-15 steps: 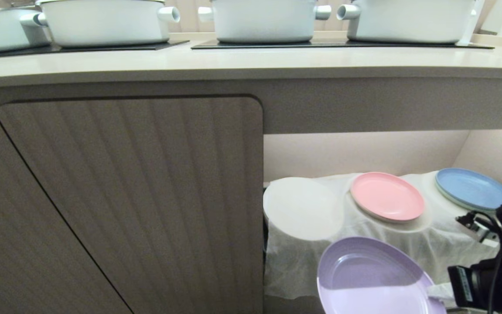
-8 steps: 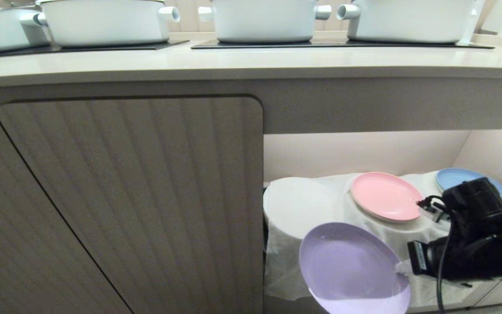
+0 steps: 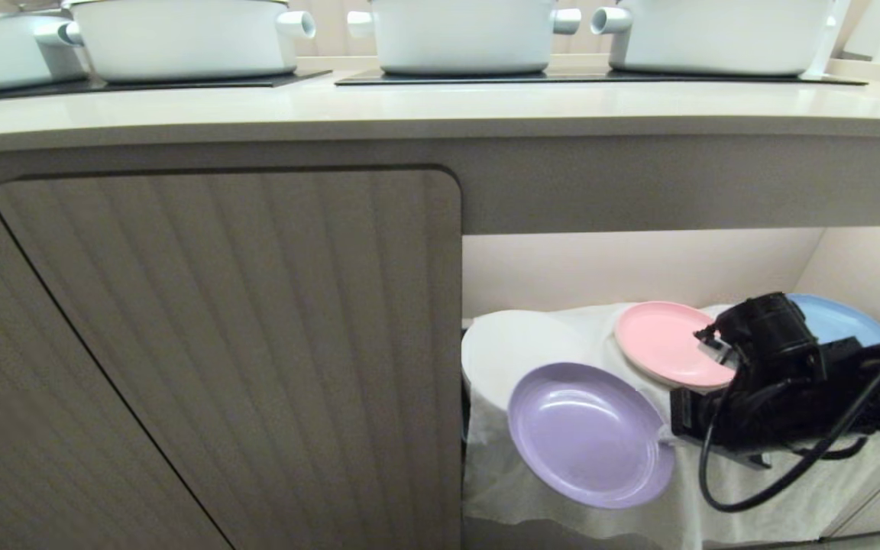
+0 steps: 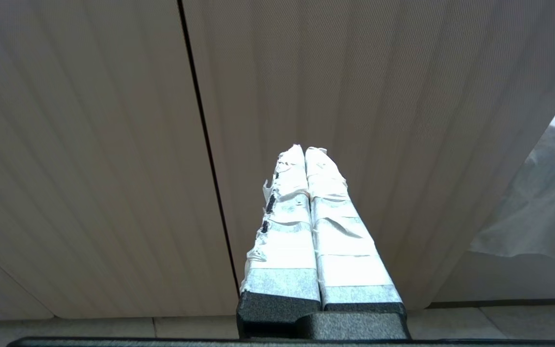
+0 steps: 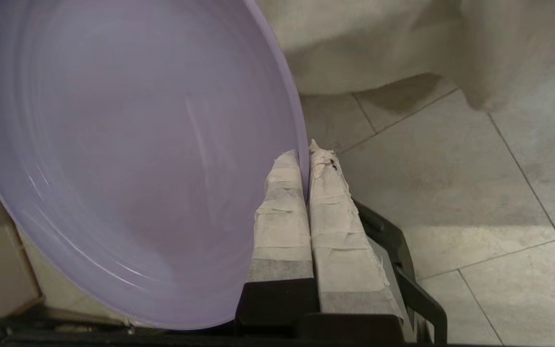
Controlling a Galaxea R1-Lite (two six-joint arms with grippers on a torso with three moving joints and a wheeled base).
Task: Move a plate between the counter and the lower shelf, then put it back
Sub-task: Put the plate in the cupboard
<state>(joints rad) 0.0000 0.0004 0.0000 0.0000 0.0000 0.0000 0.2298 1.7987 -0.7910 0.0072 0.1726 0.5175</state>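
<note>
Beige, smooth bench point(image 3: 440, 107) above you; white cloth point(image 3: 715, 397) draping the lower shelf. Your right gripper point(image 5: 306, 159), taped jaws pressed together, pinches the round, glossy lilac plate point(image 3: 589, 434) by its right rim before the shelf. Left gripper point(image 4: 305, 152): jaws pressed together, holding nothing.

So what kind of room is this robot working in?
Most likely a kitchen, perhaps a showroom one: white pots sit on black hob panels set into a beige counter, with a ribbed cabinet door below and coloured plates, like the pink plate, on a cloth-covered lower shelf.
</note>
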